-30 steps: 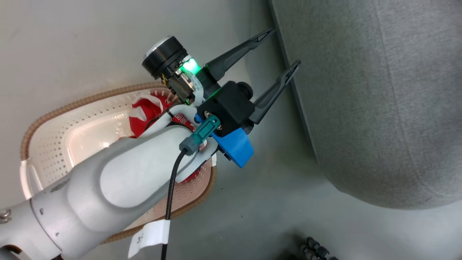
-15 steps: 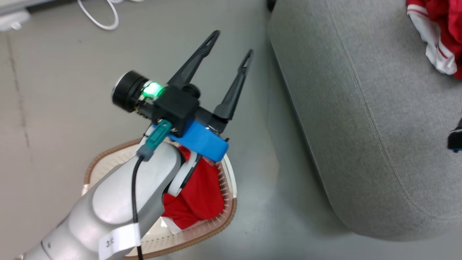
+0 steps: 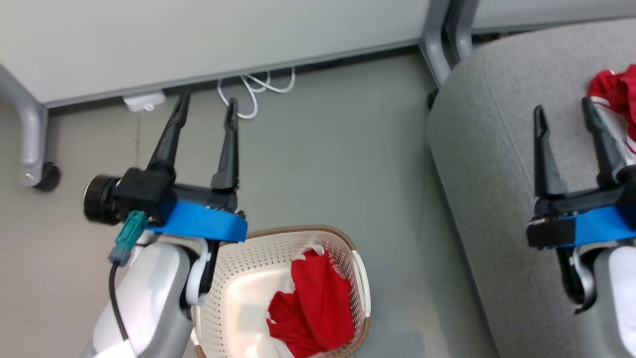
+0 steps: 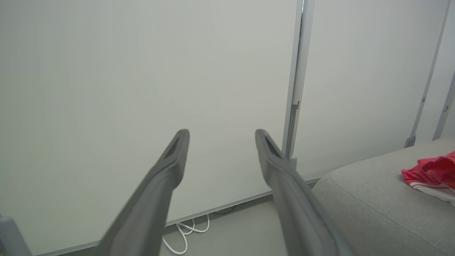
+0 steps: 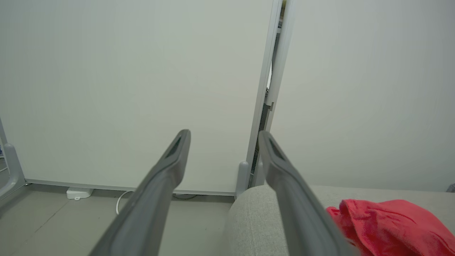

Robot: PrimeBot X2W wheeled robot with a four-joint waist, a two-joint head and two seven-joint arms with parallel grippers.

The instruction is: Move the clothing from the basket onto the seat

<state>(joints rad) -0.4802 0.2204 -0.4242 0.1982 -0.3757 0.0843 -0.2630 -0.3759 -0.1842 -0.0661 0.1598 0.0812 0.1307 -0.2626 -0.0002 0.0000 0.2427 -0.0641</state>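
Red clothing (image 3: 310, 301) lies crumpled in the cream basket (image 3: 233, 278) on the floor at the bottom of the head view. More red clothing (image 3: 613, 92) with white trim rests on the grey seat (image 3: 477, 149) at the right; the same garment shows as clothing (image 4: 432, 174) and clothing (image 5: 391, 225) in the wrist views. My left gripper (image 3: 207, 105) hangs open and empty above the floor, beyond the basket's far rim. Over the seat (image 5: 249, 220), my right gripper (image 3: 562, 110) stands open and empty, just left of the garment. Both point toward the wall.
White partition panels (image 3: 213, 35) on grey metal legs stand behind the floor. A caster foot (image 3: 37, 174) is at the left. A white cable (image 3: 256, 89) and a white adapter (image 3: 144, 102) lie at the panel's base. Grey floor separates basket and seat.
The head camera has swung upward, bringing the wall panels and my right gripper into view. My left gripper, open throughout, has turned to point straight toward the wall.
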